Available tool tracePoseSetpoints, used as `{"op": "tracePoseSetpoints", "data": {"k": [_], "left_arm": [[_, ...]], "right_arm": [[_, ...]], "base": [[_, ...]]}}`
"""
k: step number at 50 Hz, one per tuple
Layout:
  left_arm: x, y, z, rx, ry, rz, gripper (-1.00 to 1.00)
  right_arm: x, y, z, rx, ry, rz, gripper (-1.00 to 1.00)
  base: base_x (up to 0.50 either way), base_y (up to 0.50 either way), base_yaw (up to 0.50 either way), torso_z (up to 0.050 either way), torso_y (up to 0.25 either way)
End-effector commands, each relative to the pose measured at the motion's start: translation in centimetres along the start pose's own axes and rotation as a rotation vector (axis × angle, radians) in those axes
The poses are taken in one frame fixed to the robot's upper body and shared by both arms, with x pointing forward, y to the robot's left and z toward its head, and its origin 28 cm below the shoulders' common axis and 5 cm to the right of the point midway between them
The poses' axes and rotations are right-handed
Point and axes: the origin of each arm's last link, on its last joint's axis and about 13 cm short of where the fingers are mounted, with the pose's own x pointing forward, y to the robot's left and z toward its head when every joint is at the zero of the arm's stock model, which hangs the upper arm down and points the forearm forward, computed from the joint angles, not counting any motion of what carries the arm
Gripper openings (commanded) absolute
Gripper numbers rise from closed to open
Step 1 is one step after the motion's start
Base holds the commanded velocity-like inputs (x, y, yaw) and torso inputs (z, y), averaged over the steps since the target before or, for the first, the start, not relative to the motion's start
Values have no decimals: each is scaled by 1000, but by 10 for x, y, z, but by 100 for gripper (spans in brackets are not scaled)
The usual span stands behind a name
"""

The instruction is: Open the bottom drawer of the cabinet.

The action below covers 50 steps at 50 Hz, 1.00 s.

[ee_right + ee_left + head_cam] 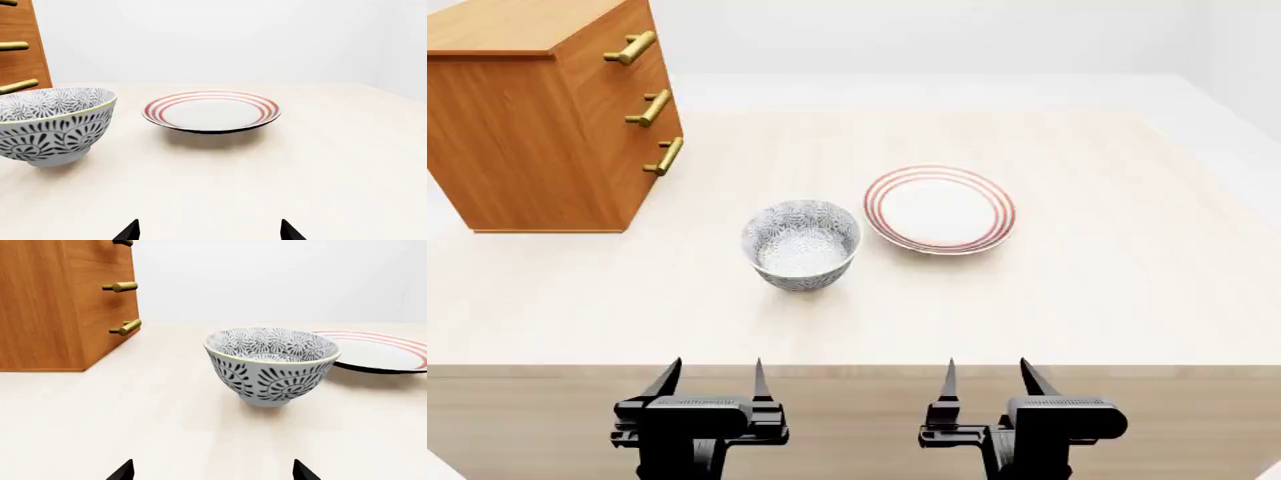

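Note:
The orange-brown cabinet (pixel 527 130) stands at the table's far left, its three drawer fronts facing right, each with a brass bar handle. The bottom drawer (pixel 647 180) is the lowest one and sits flush with the two above; its handle (pixel 667 156) also shows in the left wrist view (pixel 127 328). My left gripper (pixel 711 375) and right gripper (pixel 988 373) hover at the table's near edge, both open with nothing between the fingers. Both are far from the cabinet.
A patterned grey bowl (pixel 802 243) stands mid-table, to the right of the cabinet. A white plate with red rings (pixel 941 209) lies to its right. The pale tabletop (pixel 1121 280) stretches right and back.

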Motion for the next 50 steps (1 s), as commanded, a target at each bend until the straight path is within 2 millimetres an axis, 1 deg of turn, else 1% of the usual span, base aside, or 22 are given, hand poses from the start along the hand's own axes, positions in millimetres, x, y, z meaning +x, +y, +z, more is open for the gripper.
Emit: {"op": "tracePoseSetpoints", "data": {"k": [1,7,11,25,32,34,36,37,38,39,40,41,42,43,44,48,50], "left_arm": [[1,0,-2,5,1,-3,100],[2,1,-4,7,9,7,100],[2,2,-7,13,14,12,100],[4,3,-9,18,17,17,100],[6,4,-8,22,34,15,100],[8,2,5,30,50,-4,100],[14,2,28,65,43,7,100],[17,3,45,58,34,2,100],[19,4,69,46,-8,-8,100],[19,4,84,58,-36,-11,100],[18,5,93,60,-55,-13,100],[19,5,104,58,-78,-17,100],[18,5,112,72,-104,-22,100],[18,5,114,76,-112,-22,100],[18,4,113,73,-109,-22,100],[18,5,103,77,-99,-21,100],[18,6,100,78,-92,-17,100]], "right_arm": [[-2,0,-1,8,0,11,100],[-4,-1,1,33,11,17,100],[-4,0,-1,14,0,8,100],[-3,1,-2,7,9,-4,100],[-3,0,1,9,23,-8,100],[0,0,11,-24,67,19,100],[3,0,33,-64,63,35,100],[4,-1,50,-71,37,31,100],[4,-2,76,-61,-10,40,100],[4,-3,92,-99,-44,5,100],[4,-3,101,-99,-55,-2,100],[2,-3,113,-69,-82,33,100],[1,-3,122,-105,-97,12,100],[2,-3,124,-123,-106,-18,100],[0,-4,125,-75,-111,16,100],[0,-6,118,-80,-90,0,100],[-1,-7,118,-63,-88,10,100]], "base": [[0,0,0,0,0],[0,0,0,0,0],[0,0,0,0,0],[0,500,0,0,0],[0,0,0,0,0],[0,0,0,0,0],[0,0,0,0,0],[0,0,0,0,0],[0,0,0,0,0],[0,0,0,0,0],[0,0,0,0,0],[0,0,0,0,0],[0,0,0,0,0],[0,0,0,0,0],[0,0,0,0,0],[500,0,0,0,0],[500,0,0,0,0]]}}
